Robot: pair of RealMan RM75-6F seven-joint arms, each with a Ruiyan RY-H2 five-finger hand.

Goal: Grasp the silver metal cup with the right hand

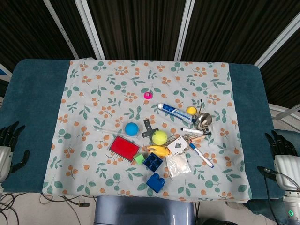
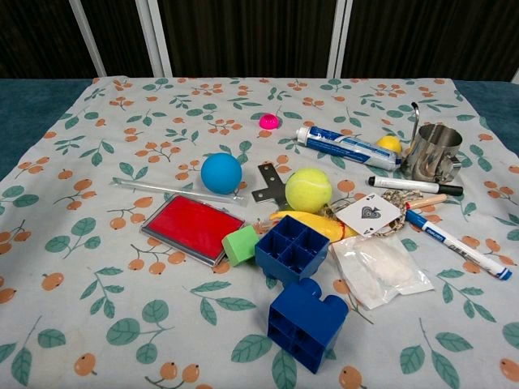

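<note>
The silver metal cup [image 1: 204, 120] [image 2: 431, 151] stands upright on the floral cloth at the right of the clutter, its thin handle rising at its far left side. A small yellow ball [image 2: 390, 144] sits just to its left and a black marker [image 2: 413, 185] lies in front of it. My right hand [image 1: 283, 152] rests off the table's right edge, far from the cup, fingers apart and holding nothing. My left hand [image 1: 8, 145] hangs at the table's left edge, also empty with fingers spread. Neither hand shows in the chest view.
Around the cup lie a toothpaste tube [image 2: 345, 147], a playing card with keys [image 2: 371, 213], a blue pen [image 2: 458, 244], a yellow tennis ball [image 2: 308, 189], a blue ball [image 2: 221, 173], a red case [image 2: 192, 228], two blue blocks [image 2: 306, 322] and a plastic bag [image 2: 381, 269].
</note>
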